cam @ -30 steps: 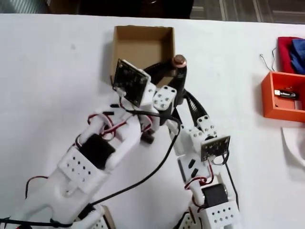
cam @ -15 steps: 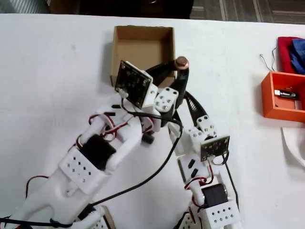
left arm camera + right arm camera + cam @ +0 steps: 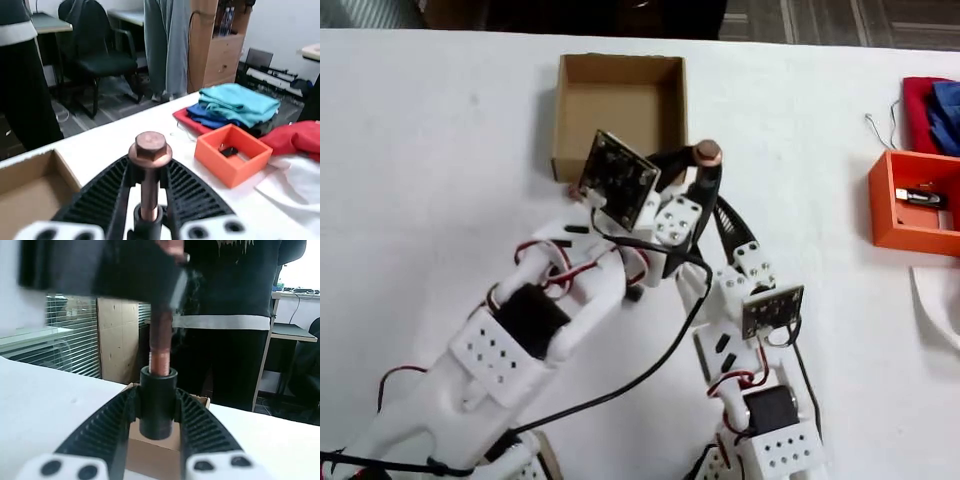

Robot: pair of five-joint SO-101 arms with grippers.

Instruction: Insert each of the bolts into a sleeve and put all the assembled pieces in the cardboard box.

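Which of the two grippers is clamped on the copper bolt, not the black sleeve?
The left gripper: it pinches the bolt by its shank below the hex head, while the right gripper clamps the sleeve.

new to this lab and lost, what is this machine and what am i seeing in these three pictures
These are two small robot arms at a white table. One picture looks down from above; the other two come from a camera on each arm's wrist. The left end effector grips a copper bolt. The right end effector grips a black sleeve. The bolt's tip sits in the sleeve's mouth. A cardboard box and an orange tray lie on the table.
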